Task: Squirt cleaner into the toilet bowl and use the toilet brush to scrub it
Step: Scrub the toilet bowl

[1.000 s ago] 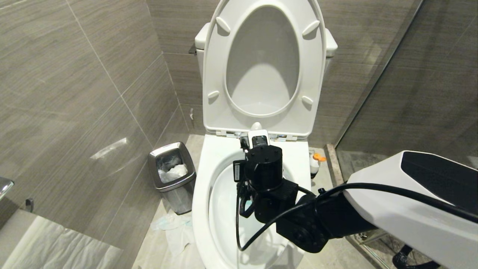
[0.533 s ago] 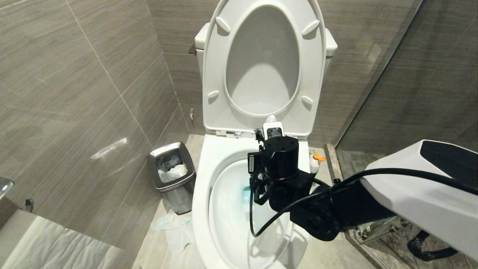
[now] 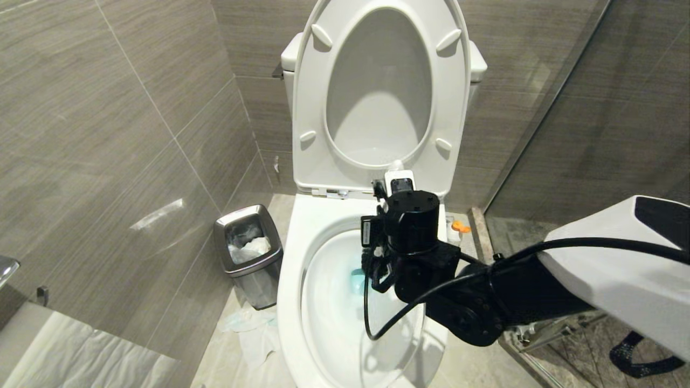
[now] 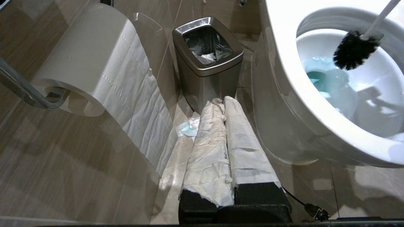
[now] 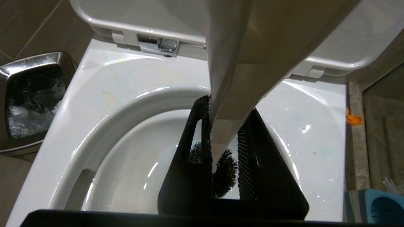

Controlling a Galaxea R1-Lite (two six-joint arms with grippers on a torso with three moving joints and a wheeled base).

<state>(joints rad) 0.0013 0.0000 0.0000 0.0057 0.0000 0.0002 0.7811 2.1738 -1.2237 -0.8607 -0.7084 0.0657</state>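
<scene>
The toilet bowl (image 3: 295, 253) stands open, with teal-blue cleaner liquid in its water (image 3: 357, 280). My right gripper (image 5: 228, 107) hangs over the basin, shut on the whitish handle of the toilet brush (image 5: 230, 56). The black bristle head (image 4: 353, 50) is down inside the bowl near the wall, just above the teal water. The handle's rounded end (image 3: 397, 164) sticks up above my right wrist (image 3: 412, 221). The orange cap and part of the white bottle of the cleaner (image 3: 458, 226) show, on the floor to the right of the toilet. My left gripper (image 4: 224, 102), its fingers wrapped in white paper, is shut and parked low to the left of the toilet.
A steel bin (image 3: 248, 248) stands left of the toilet, with crumpled tissue (image 3: 248, 328) on the floor in front of it. A paper roll (image 4: 82, 63) hangs on the left wall. Seat and lid (image 3: 307, 108) are raised. A glass partition (image 3: 566, 108) closes the right side. The blue brush holder (image 5: 375, 205) stands right of the bowl.
My right arm has carried the brush to the right and toward the back of the bowl, uncovering the teal water. The left arm has not moved.
</scene>
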